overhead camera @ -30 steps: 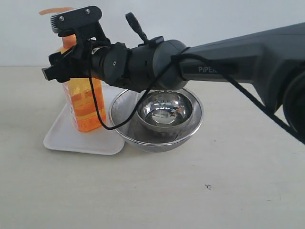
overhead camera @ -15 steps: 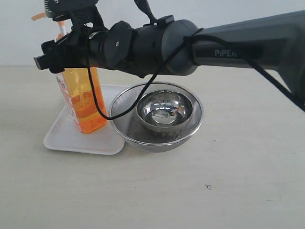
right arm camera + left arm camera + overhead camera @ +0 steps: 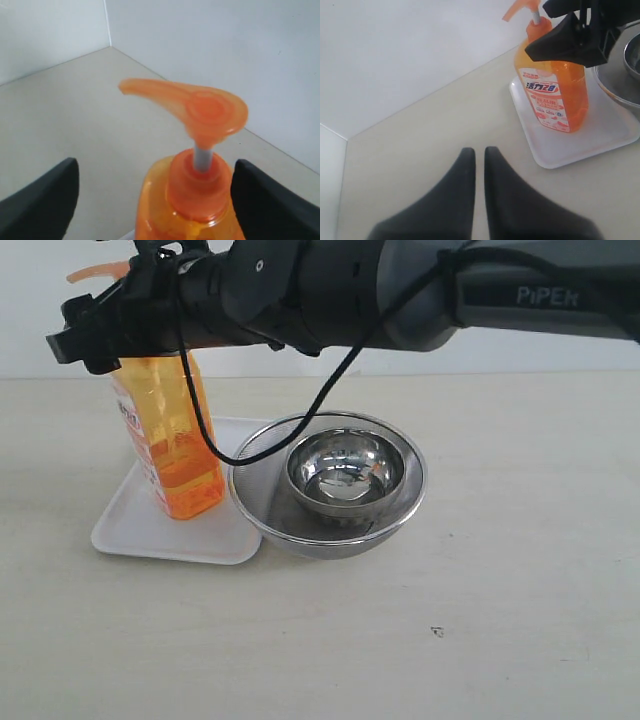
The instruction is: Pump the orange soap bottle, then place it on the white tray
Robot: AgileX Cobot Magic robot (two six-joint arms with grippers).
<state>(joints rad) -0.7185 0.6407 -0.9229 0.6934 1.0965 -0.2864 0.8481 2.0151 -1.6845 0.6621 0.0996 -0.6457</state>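
Note:
The orange soap bottle (image 3: 178, 445) stands upright on the white tray (image 3: 128, 528), its pump head (image 3: 98, 272) up on the white stem. My right gripper (image 3: 88, 338) reaches across from the right and is open, a finger on each side of the bottle's neck. In the right wrist view the right gripper (image 3: 155, 169) straddles the orange cap (image 3: 200, 187), with a wide gap on one side. The left wrist view shows the label of the bottle (image 3: 552, 97), the tray (image 3: 580, 147), and my left gripper (image 3: 480, 150) shut over bare table, well apart from both.
A round steel mesh strainer (image 3: 262, 502) holding a steel bowl (image 3: 345, 472) touches the tray's right edge. The right arm (image 3: 480, 295) spans the upper scene above them. A wall stands close behind the bottle.
My right gripper has risen and shifted left along the bottle, from its shoulder to its neck. The bottle stays put on the tray, and the jaws keep the same width.

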